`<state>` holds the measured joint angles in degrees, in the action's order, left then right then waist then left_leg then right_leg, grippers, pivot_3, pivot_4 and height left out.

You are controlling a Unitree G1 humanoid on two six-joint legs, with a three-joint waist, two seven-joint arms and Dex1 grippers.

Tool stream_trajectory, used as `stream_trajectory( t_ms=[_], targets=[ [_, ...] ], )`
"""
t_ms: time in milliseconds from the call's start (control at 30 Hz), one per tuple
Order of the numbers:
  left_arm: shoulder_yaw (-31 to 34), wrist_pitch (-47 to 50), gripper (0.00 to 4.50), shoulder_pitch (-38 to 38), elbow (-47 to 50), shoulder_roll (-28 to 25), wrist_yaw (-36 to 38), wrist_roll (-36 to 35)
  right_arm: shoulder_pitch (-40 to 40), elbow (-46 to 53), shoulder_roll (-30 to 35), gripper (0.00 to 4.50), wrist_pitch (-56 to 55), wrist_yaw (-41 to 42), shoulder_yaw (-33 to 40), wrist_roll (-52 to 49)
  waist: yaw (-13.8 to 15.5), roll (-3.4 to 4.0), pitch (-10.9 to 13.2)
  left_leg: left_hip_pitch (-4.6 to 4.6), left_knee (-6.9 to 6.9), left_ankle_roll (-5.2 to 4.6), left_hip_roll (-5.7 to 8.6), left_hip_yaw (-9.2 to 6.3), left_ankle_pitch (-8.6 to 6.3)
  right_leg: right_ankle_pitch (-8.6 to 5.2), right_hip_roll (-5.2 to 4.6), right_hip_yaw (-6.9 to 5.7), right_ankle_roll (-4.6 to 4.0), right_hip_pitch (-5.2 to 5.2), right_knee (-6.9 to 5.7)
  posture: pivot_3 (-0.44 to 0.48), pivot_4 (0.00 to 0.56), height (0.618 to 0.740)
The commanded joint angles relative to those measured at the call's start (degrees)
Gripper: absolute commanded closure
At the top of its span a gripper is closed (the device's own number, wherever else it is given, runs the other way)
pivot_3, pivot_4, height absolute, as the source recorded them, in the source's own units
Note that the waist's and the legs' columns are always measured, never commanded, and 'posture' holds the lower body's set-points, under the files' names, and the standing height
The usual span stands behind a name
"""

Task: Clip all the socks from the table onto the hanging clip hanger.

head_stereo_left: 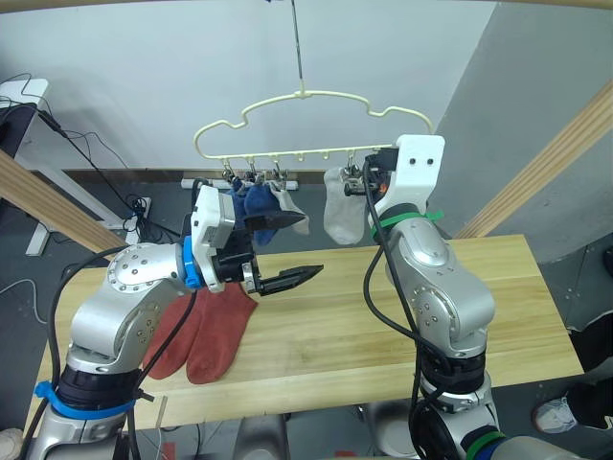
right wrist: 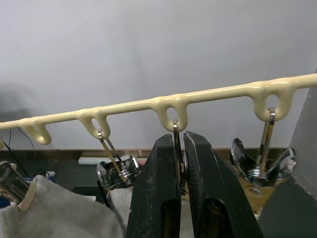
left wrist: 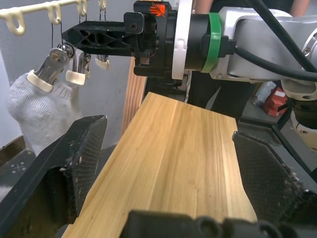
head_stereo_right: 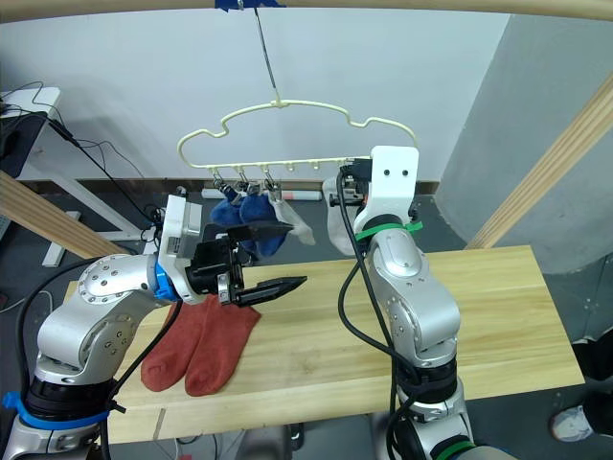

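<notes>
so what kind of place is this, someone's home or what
Probably a lab or test room, not a home: a bare plank table stands in a rough timber frame, loose cables trail over the floor, and the clip hanger hangs from a rail as a staged laundry task.

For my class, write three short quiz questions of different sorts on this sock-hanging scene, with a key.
1. True or false: the left claw holds a sock.
2. How many rust-red socks lie on the table?
3. The right claw is shut on: A) a grey sock, B) a clip of the clip hanger, C) nothing.

Key: 1. False; it is open and empty over the table. 2. Two. 3. B.
</notes>
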<state>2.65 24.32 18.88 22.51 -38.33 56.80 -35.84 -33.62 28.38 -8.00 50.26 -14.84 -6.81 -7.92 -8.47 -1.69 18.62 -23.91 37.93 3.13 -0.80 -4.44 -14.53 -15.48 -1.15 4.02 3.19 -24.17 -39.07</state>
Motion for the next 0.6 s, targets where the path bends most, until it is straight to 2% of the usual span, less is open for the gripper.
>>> stream_trajectory(
  t_ms=[33, 167, 300, 367, 500, 600],
  targets=[
    [0.7, -0.7, 0.0, -0.1, 1.3, 0.3, -0.5, -0.2, -1.6, 1.2, -4.2, 4.49, -2.0, -0.4, -0.5, -0.3, 0.0, 0.0, 0.0, 0.0, 0.0, 0.0, 0.0, 0.0, 0.0, 0.0, 0.0, 0.0, 0.0, 0.0, 0.0, -0.221, 0.279, 0.74],
    [2.0, 1.4, 0.0, -2.0, 1.5, 1.0, -4.3, -0.5, -1.5, 1.1, -3.9, 4.49, -2.3, -0.3, -0.4, -0.3, 0.0, 0.01, 0.0, 0.0, 0.0, 0.0, 0.0, 0.0, 0.0, 0.0, 0.0, 0.0, 0.0, 0.0, 0.0, -0.224, 0.278, 0.74],
    [4.5, 4.4, 0.0, -9.6, 2.8, 2.8, -14.5, 2.7, -1.5, 1.2, -3.6, 4.49, -2.3, 0.0, -0.3, -0.4, -0.5, 0.02, 0.0, 0.02, -0.02, -0.01, -0.06, -0.1, 0.0, 0.0, -0.02, 0.06, 0.0, -0.01, 0.01, -0.223, 0.281, 0.74],
    [5.2, 2.8, 0.0, -14.7, 3.8, 4.1, -18.0, 5.4, -1.6, 1.2, -3.5, 4.49, -2.3, 0.1, -0.2, -0.4, -0.8, 0.02, 0.0, 0.0, -0.02, -0.01, -0.08, -0.14, 0.0, 0.0, -0.02, 0.04, 0.0, -0.02, 0.01, -0.221, 0.286, 0.74],
    [6.5, 3.5, 0.0, -24.8, 5.8, 9.4, -29.3, 11.0, -1.8, 1.2, -3.1, 4.49, -1.8, 0.6, 0.1, -0.6, -0.9, 0.02, 0.0, 0.01, -0.03, -0.01, -0.08, -0.18, -0.01, 0.0, -0.11, 0.07, 0.0, -0.03, 0.02, -0.216, 0.292, 0.74],
    [6.2, 6.1, 0.0, -29.3, 6.2, 14.3, -38.9, 15.7, -1.8, 1.2, -3.0, 4.49, -1.2, 0.9, 0.1, -0.7, -0.7, 0.02, 0.0, 0.01, -0.01, -0.01, -0.06, -0.21, -0.01, 0.0, -0.15, 0.06, 0.0, -0.02, 0.01, -0.215, 0.297, 0.74]
  ],
)
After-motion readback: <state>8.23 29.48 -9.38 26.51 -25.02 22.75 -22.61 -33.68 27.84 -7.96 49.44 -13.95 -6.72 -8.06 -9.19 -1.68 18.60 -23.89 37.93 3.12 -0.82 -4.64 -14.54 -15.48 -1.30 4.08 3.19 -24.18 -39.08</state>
